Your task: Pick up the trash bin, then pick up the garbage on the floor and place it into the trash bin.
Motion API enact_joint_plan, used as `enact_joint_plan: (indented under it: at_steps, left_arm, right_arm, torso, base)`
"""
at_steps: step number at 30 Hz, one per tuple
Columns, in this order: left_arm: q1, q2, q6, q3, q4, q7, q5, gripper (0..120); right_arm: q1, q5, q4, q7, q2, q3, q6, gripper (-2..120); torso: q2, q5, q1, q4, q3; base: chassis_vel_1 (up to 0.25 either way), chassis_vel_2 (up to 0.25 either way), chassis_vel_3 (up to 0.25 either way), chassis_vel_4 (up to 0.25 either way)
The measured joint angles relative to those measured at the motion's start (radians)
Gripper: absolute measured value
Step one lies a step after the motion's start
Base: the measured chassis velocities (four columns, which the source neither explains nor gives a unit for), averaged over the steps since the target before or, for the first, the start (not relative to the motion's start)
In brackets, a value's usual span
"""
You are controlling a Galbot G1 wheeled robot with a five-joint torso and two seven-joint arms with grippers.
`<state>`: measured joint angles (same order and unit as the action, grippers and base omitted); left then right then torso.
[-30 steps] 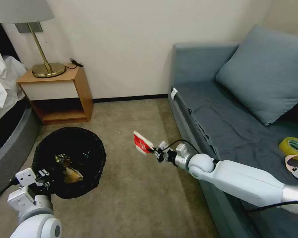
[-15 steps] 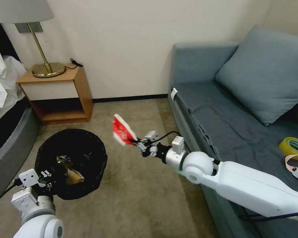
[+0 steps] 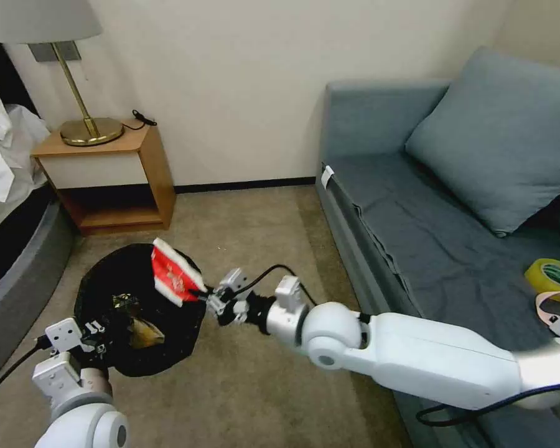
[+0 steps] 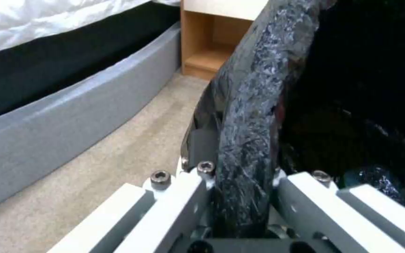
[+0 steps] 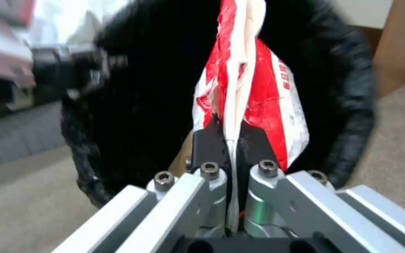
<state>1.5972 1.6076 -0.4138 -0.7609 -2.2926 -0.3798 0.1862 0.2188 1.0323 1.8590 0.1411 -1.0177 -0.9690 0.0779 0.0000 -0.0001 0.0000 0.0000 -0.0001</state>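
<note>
The trash bin [image 3: 109, 287], round with a crinkly black bag over its rim, hangs just above the carpet at the lower left. My left gripper [image 3: 96, 333] is shut on the bin's near rim [image 4: 249, 140]. Inside the bin lie a gold-brown wrapper [image 3: 144, 333] and other small pieces. My right gripper [image 3: 210, 297] is shut on the lower edge of a crinkled red-and-white plastic wrapper, one piece of the garbage. The wrapper [image 5: 254, 91] stands upright over the bin's right rim, with the bin's black mouth [image 5: 155, 88] right behind it.
A wooden nightstand [image 3: 109, 180] with a brass lamp [image 3: 81, 74] stands against the wall behind the bin. A bed edge [image 3: 12, 261] runs along the left. The grey sofa [image 3: 429, 211] fills the right, with a yellow tape roll [image 3: 550, 275] on its seat. Open carpet lies between.
My right arm has swung left, carrying the wrapper from mid-carpet near the sofa to over the bin's right rim. The left gripper and bin shifted slightly right.
</note>
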Motion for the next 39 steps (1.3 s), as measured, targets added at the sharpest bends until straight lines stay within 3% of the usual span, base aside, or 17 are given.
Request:
enact_joint_plan:
  at_steps: [6,13,19,39]
  left_arm:
    - [0.004,0.000,0.003,0.021,-0.003,0.000,-0.018,2]
    - [0.009,0.001,0.012,0.054,-0.002,0.000,-0.047,2]
    - [0.009,0.001,0.015,0.072,0.002,0.000,-0.058,2]
    - [0.005,0.001,0.023,0.075,0.021,0.000,-0.056,2]
  right_arm:
    - [-0.024,-0.014,-0.071,-0.003,-0.052,-0.047,-0.004,0]
    - [-0.057,-0.038,-0.211,0.000,-0.175,-0.103,-0.005,0]
    - [-0.062,-0.073,-0.285,0.024,-0.237,-0.127,-0.008,1]
    - [-0.063,-0.110,-0.305,0.054,-0.246,-0.138,-0.017,72]
  torso:
    - [0.000,0.0000,0.000,0.0000,0.000]
    - [0.000,-0.0002,0.000,0.0000,0.000]
    - [0.000,-0.0001,0.000,0.0001,0.000]
    - [0.000,0.0000,0.000,0.0000,0.000]
  base:
    - [0.000,0.000,0.000,0.000]
    - [0.000,0.000,0.000,0.000]
    - [0.000,0.000,0.000,0.000]
    - [0.000,0.000,0.000,0.000]
